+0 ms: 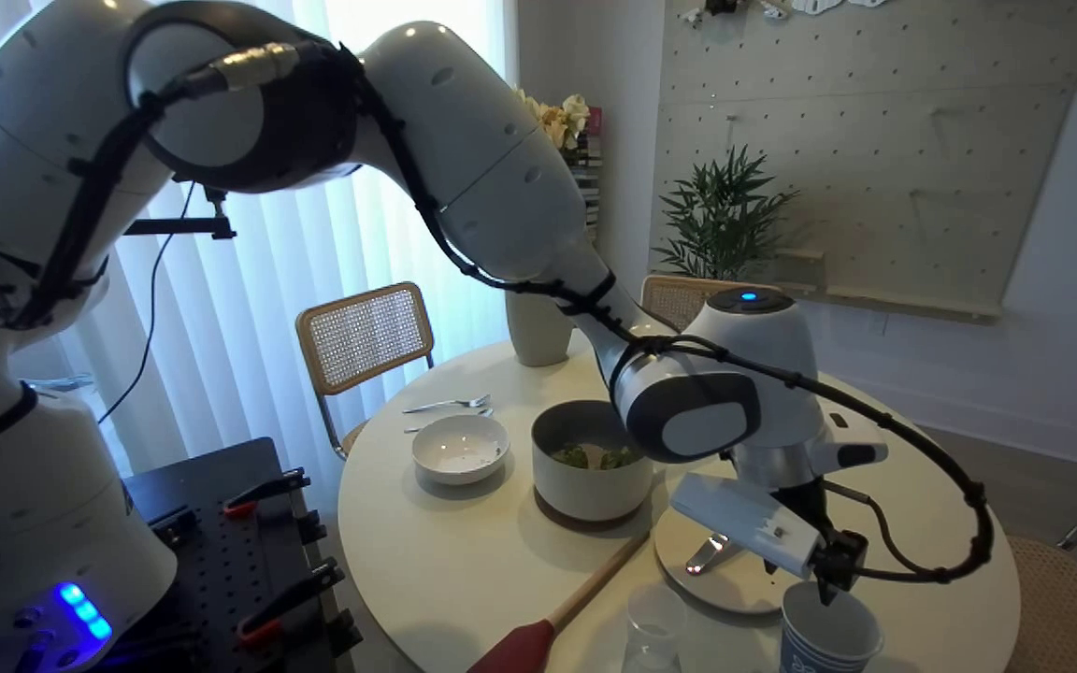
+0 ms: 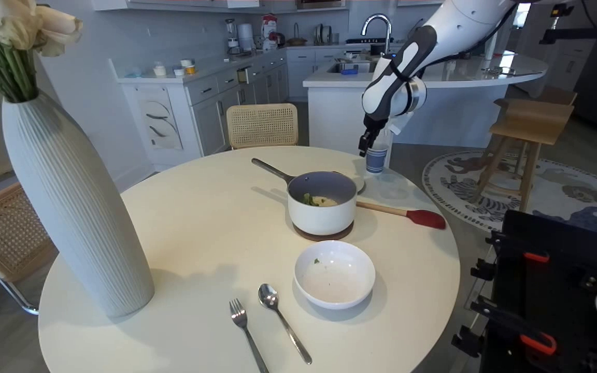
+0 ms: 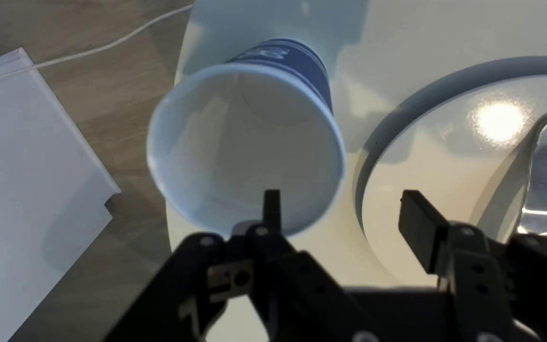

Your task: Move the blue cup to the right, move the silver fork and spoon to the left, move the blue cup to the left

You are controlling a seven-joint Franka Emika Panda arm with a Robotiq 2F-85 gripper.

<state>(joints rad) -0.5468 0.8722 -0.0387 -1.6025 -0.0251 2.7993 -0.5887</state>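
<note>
The blue cup [image 1: 824, 645] stands upright near the table's edge. It has a pale inside and a blue printed side, and also shows in an exterior view [image 2: 375, 161] and in the wrist view [image 3: 245, 142]. My gripper [image 3: 341, 202] is open with the cup's rim between its fingers. In the wrist view one finger overlaps the cup's opening and the other is over the pot lid. I cannot tell whether the finger touches the cup. The silver fork [image 2: 243, 324] and silver spoon [image 2: 284, 321] lie side by side near the bowl. In an exterior view the bowl partly hides the spoon [image 1: 415, 429].
A white lid [image 1: 735, 589] with a metal handle lies beside the cup. A clear cup [image 1: 655, 622] and a red spatula [image 2: 425, 218] are nearby. The pot [image 2: 322, 220] stands mid-table, with a white bowl [image 2: 329, 300] beside it. A tall vase [image 2: 81, 207] stands farther off.
</note>
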